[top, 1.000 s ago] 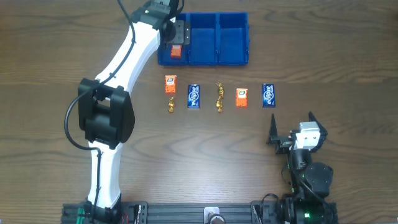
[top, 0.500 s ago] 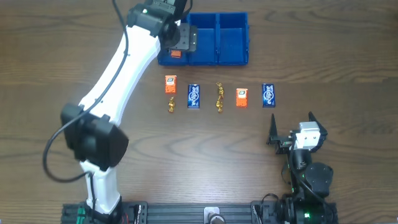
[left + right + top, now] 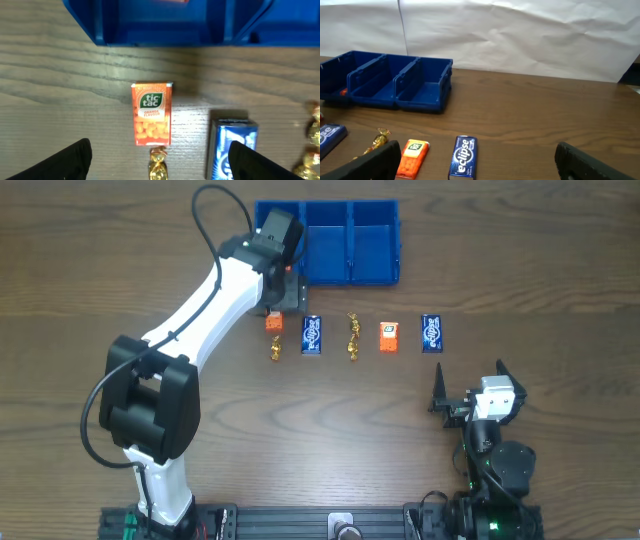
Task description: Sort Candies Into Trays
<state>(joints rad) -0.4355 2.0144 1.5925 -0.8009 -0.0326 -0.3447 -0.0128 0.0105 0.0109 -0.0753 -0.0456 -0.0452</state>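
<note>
The blue three-compartment tray [image 3: 350, 275] stands at the back of the table. In front of it lies a row of candies: an orange mint box [image 3: 273, 323], a blue gum pack [image 3: 312, 334], gold-wrapped candies [image 3: 353, 338], a second orange box [image 3: 388, 337] and a second blue pack [image 3: 432, 333]. My left gripper [image 3: 286, 305] hangs open just above the first orange box [image 3: 152, 114], which lies between its fingers [image 3: 67, 160]. One orange box [image 3: 343, 92] lies in the tray's left compartment. My right gripper [image 3: 470, 385] stands open near its base, holding nothing.
A single gold candy [image 3: 275, 351] lies just in front of the first orange box, also seen as the gold candy [image 3: 158, 167] in the left wrist view. The tray wall [image 3: 150, 30] is close behind the box. Bare wood table [image 3: 560, 300] spreads to both sides.
My left gripper has come back from over the tray's left compartment toward the candy row and now hangs over the orange box. The right arm has not moved.
</note>
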